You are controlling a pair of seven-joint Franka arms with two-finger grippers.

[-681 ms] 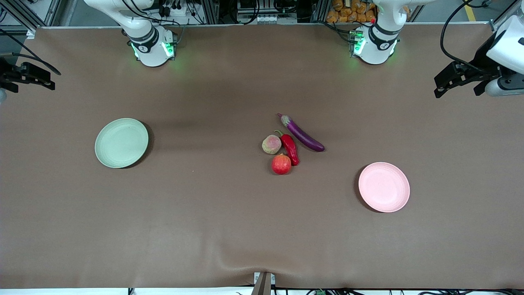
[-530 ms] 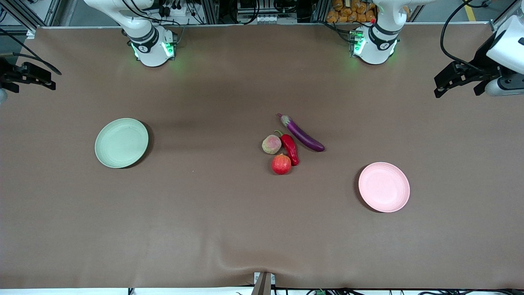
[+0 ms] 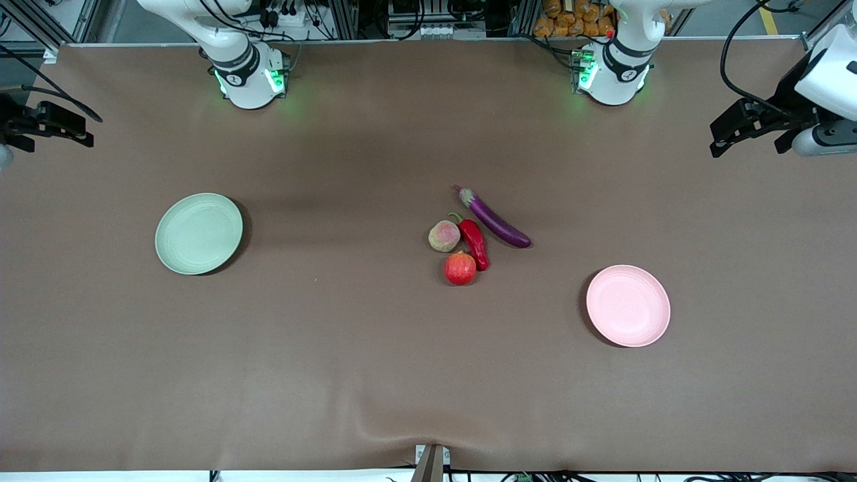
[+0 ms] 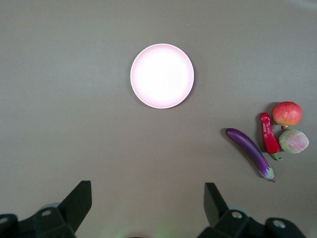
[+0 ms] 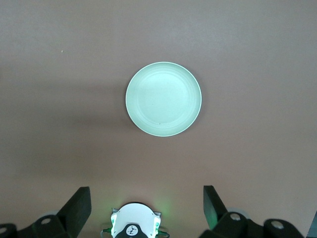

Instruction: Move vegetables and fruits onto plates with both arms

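Brown table (image 3: 335, 375), produce clustered near its middle. Landmark: chili pepper (image 3: 474, 242).

- Eggplant (image 3: 494, 218): just beside the chili, toward the left arm's end, cap end farther from the front camera.
- Peach (image 3: 444, 235): touching or nearly touching the chili, toward the right arm's end.
- Pomegranate (image 3: 460, 268): against the chili's tip, nearer the front camera.
- Pink plate (image 3: 628, 306): well apart from the chili, toward the left arm's end, nearer the camera. Nothing on it.
- Green plate (image 3: 199, 233): well apart, toward the right arm's end. Nothing on it.

Left tool (image 4: 148, 201): high over the table's left-arm end, fingers (image 4: 79, 201) spread wide, released, holding nothing.
Right tool (image 5: 147, 201): high over the right-arm end, above its arm's base (image 5: 133, 227) and the green plate; fingers (image 5: 78, 203) spread, released.
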